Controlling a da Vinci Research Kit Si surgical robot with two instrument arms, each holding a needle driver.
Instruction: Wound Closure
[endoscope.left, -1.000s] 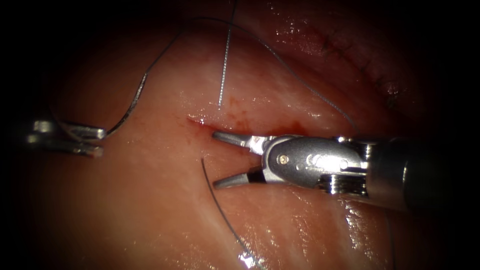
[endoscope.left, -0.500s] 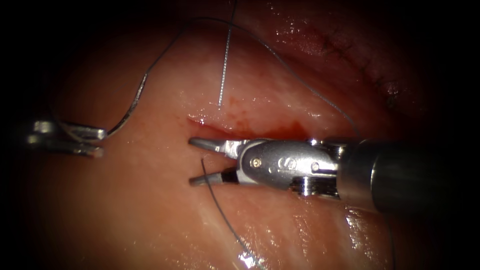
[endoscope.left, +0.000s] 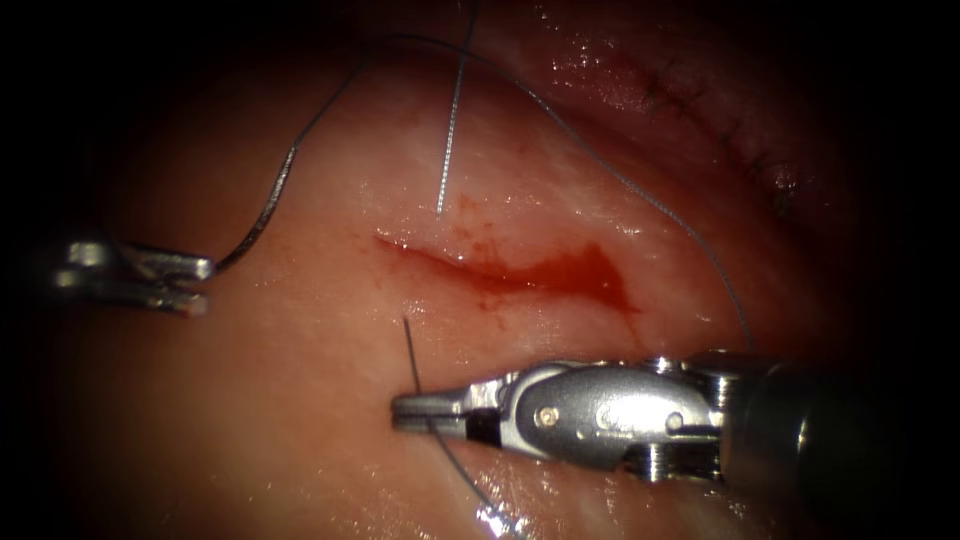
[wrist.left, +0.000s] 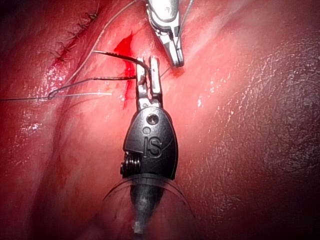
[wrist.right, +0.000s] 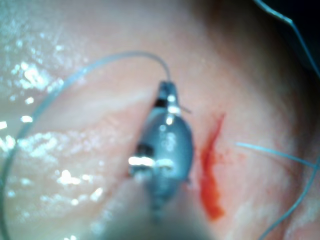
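Glistening tissue (endoscope.left: 300, 400) fills the endoscope view. The right tool (endoscope.left: 408, 410), jaws closed, pinches the dark thread (endoscope.left: 455, 465) at its jaw tips, near the cut's (endoscope.left: 500, 270) left end. Well beyond its tips, left of the cut, the left tool (endoscope.left: 195, 282) clamps the needle (endoscope.left: 265, 205) near its middle, clear of the tissue.

From the left wrist, the left tool (wrist.left: 149, 67) grips the needle (wrist.left: 117, 56) at its tips.

From the right wrist, thread (wrist.right: 100, 62) arcs off the right tool (wrist.right: 169, 92), with red fluid (wrist.right: 210, 175) beside it. A light, steady pinch, with slack kept off the cut, seems best.
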